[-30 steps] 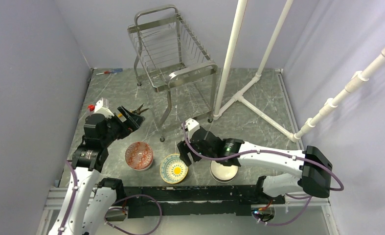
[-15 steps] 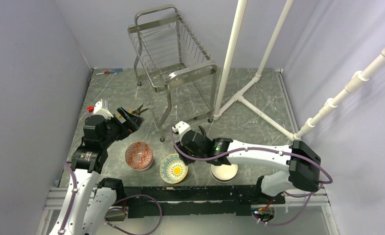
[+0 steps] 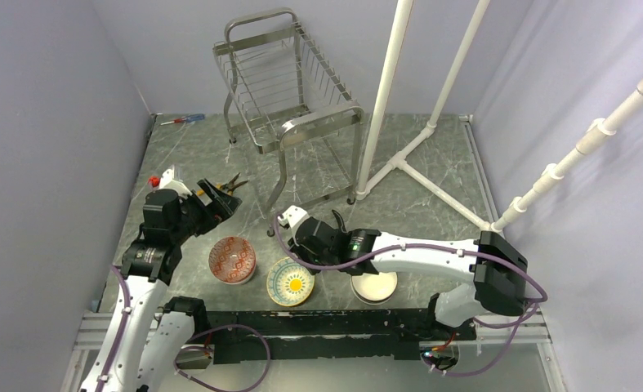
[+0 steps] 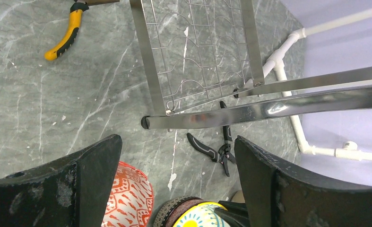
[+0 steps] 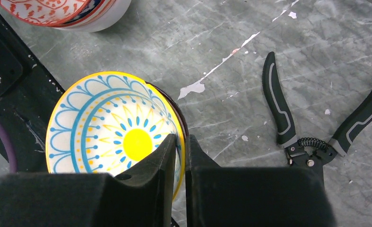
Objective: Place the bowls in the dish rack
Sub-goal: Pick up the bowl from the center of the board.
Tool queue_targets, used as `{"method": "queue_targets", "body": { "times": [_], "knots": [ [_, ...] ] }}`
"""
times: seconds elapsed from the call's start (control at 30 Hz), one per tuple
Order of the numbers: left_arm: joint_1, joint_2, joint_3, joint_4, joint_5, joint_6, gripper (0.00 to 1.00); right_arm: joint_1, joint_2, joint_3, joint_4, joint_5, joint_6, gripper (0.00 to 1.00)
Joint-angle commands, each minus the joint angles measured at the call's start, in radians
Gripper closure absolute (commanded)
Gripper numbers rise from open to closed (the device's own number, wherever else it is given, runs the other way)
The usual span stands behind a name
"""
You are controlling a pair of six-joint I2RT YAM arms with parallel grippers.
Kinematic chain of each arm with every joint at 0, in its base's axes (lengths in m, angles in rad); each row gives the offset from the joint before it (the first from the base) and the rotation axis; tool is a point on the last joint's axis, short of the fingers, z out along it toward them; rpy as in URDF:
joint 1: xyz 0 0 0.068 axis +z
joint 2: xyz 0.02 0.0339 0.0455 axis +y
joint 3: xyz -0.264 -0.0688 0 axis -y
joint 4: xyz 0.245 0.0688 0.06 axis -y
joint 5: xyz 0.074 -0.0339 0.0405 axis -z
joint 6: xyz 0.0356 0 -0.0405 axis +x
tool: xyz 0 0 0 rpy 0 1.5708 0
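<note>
**Grip.** My right jaws stand narrow, pinched on the rim of the teal-and-yellow bowl (image 5: 113,137), one finger inside the wall and one outside. That bowl sits at the middle of the near edge of the desk (image 3: 195,155), nested on a dark-rimmed bowl (image 4: 170,209). My left jaws are wide and hold nothing; they hang over the left side of the desk, just beyond the red-patterned bowl (image 3: 232,259). A tan bowl (image 3: 374,287) rests further right along the same edge.

**Destination.** The dish rack (image 3: 289,90) stands toward the far edge, well apart from the bowls. No bowl shows in it.

**Recommendation.**
- A rim pinch on glazed ceramic is thin, so I judge the bowl may swing or slip.
- Lift straight up until it clears the bowl beneath, without dragging that one along.
- Carry slowly and rise above the rack's tubular frame before crossing it.
- Lower the bowl on edge between the prongs, and release only once it is seated.
- Black-handled pliers (image 5: 311,142) lie just beside the bowl on the rack side; pass over them.

**Markings.** No brand, label or lettering can be read on any bowl, tool or the rack.
</note>
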Motion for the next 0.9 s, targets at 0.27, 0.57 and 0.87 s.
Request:
{"method": "queue_targets", "body": {
  "times": [0.27, 0.57, 0.87],
  "knots": [
    [-0.001, -0.001, 0.031, -0.012, 0.002, 0.014, 0.06, 0.006, -0.022, 0.06, -0.001, 0.012, -0.038, 1.0],
    [-0.001, 0.019, 0.012, 0.015, 0.065, -0.006, 0.06, 0.002, -0.136, 0.007, 0.107, 0.024, 0.011, 1.0],
    [-0.001, 0.043, 0.005, 0.059, 0.174, 0.017, 0.06, -0.117, -0.218, -0.051, 0.211, -0.133, 0.057, 1.0]
  ]
}}
